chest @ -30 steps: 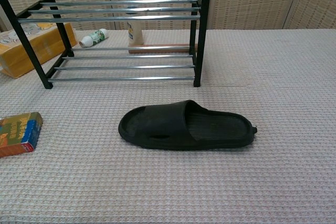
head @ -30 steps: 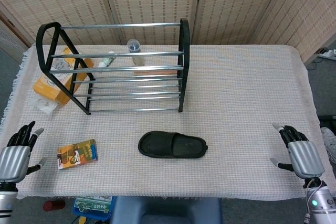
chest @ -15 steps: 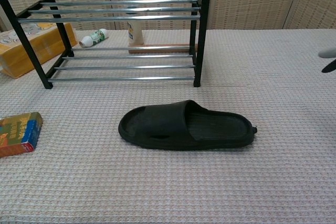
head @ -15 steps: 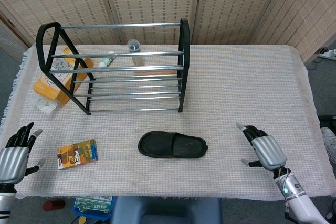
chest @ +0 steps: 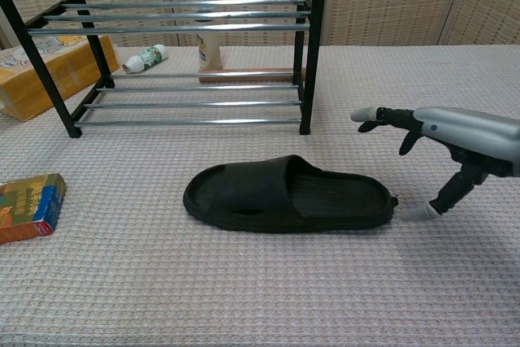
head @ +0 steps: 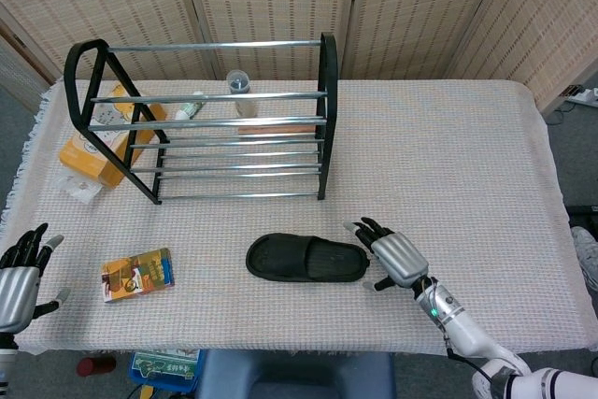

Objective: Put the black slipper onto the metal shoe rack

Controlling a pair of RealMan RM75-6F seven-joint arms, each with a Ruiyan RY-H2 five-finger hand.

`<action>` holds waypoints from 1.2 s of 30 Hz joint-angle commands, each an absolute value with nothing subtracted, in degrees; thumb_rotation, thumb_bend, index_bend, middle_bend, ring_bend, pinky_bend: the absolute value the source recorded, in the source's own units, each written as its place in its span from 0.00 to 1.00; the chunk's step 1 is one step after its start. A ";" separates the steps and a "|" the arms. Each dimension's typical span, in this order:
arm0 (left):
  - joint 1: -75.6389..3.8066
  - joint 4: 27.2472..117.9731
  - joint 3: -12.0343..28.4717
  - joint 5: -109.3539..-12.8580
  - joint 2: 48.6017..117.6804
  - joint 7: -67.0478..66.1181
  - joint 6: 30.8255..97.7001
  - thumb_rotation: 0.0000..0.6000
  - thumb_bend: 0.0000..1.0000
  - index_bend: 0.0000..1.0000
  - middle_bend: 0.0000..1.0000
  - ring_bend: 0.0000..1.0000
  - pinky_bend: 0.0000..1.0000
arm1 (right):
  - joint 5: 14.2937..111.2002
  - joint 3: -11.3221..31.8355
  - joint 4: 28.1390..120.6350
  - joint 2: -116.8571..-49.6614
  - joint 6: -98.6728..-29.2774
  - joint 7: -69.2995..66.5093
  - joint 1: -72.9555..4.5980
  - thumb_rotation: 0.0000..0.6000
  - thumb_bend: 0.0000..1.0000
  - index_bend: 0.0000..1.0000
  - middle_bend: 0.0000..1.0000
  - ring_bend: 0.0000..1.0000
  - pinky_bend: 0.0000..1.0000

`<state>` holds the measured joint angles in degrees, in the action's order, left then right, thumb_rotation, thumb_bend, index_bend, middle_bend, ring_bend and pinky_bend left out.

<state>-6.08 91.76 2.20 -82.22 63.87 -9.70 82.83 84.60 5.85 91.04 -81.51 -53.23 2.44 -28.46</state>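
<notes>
Lying flat on the woven tablecloth (head: 448,165), one black slipper (head: 306,259), in front of the metal shoe rack (head: 210,119) and apart from it. Running left to right along the table edge with its long axis, heel end toward the right hand (head: 397,257), closed toe end pointing away to the left. Hovering just beside that heel end, fingers spread apart and holding nothing. Resting far off at the table's left corner, the left hand (head: 17,273), also spread and empty; clearly the farther one. Likely calling for a reach leftward over the heel. Counting: one slipper, one rack, one colourful small box (head: 137,274), one orange box (head: 98,147), two small bottles behind the rack bars.
</notes>
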 commanded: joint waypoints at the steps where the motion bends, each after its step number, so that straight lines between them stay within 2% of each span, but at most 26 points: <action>1: -5.88 91.69 2.11 -82.20 63.63 -9.06 82.89 1.00 0.24 0.17 0.03 0.04 0.19 | 83.35 6.47 88.80 -83.95 -50.72 1.86 -30.71 1.00 0.00 0.00 0.09 0.07 0.24; 7: -5.56 91.57 1.99 -82.08 63.27 -8.66 82.96 1.00 0.24 0.17 0.03 0.04 0.19 | 81.07 6.90 86.72 -86.77 -46.57 2.70 -34.36 1.00 0.00 0.00 0.09 0.07 0.24; 17: -5.32 91.41 2.06 -82.10 63.21 -8.39 83.20 1.00 0.24 0.17 0.03 0.04 0.19 | 77.94 7.04 86.07 -88.44 -43.62 5.50 -37.86 1.00 0.00 0.00 0.12 0.08 0.24; 22: -5.20 91.23 2.04 -82.10 63.29 -8.24 83.26 1.00 0.24 0.17 0.03 0.04 0.19 | 75.70 7.34 84.48 -89.70 -42.79 6.72 -39.14 1.00 0.11 0.00 0.20 0.16 0.24; 29: -5.05 91.13 2.13 -82.18 63.36 -8.20 83.55 1.00 0.24 0.17 0.03 0.04 0.19 | 74.26 7.96 83.45 -91.77 -44.34 7.66 -40.05 1.00 0.26 0.14 0.30 0.27 0.28; 36: -4.94 91.04 2.20 -82.32 63.32 -8.24 83.79 1.00 0.24 0.16 0.03 0.04 0.19 | 72.33 10.24 83.95 -93.46 -45.24 6.74 -41.55 1.00 0.26 0.14 0.30 0.28 0.31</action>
<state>-4.94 91.04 2.20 -82.31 63.32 -8.24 83.79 72.80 9.75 83.96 -93.02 -45.12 6.83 -41.15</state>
